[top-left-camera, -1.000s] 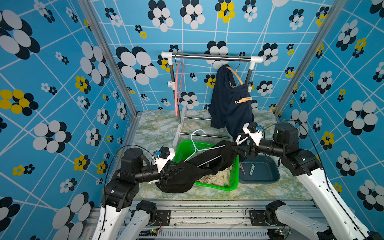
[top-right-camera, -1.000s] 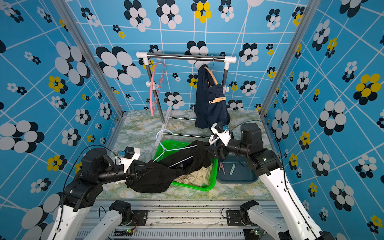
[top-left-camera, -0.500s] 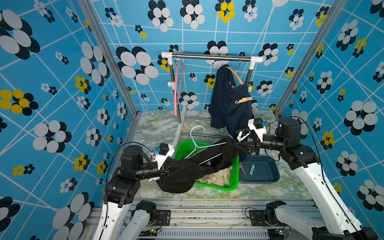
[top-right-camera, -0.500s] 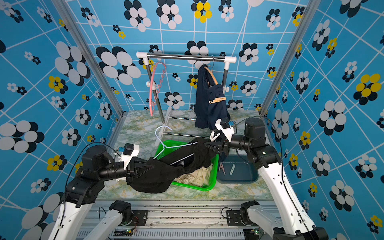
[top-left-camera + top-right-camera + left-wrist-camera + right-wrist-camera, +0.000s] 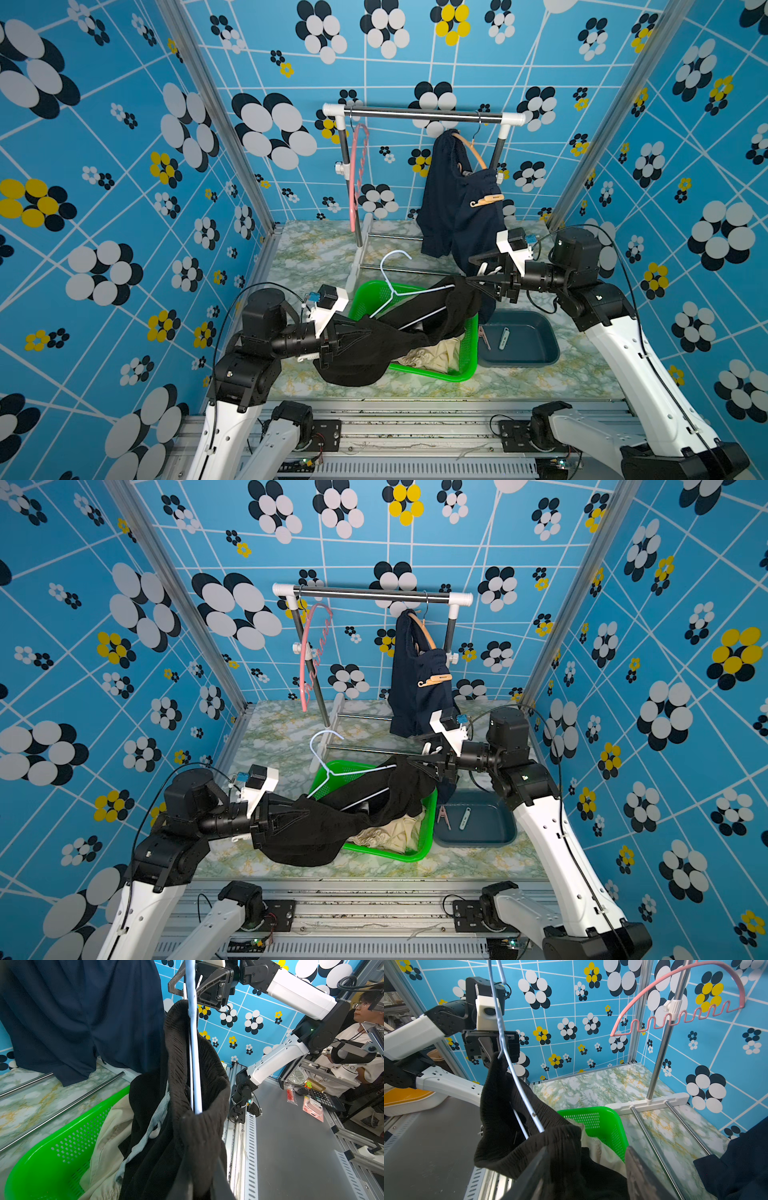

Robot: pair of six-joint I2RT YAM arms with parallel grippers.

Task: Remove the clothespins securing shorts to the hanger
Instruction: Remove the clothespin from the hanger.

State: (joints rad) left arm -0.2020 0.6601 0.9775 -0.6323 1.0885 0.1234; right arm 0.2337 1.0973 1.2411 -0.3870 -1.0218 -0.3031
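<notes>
No legible text, brand or number in any view; calculator [image 5: 326, 1099] keys and pink packet [image 5: 313, 1108] print too small.

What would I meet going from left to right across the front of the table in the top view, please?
Left gripper → green basket → dark blue tray holding two clothespins.

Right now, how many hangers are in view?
3: pink hanger on the rail, wooden hanger carrying navy shorts, white hanger inside black shorts. Clothes may hide more.
</notes>
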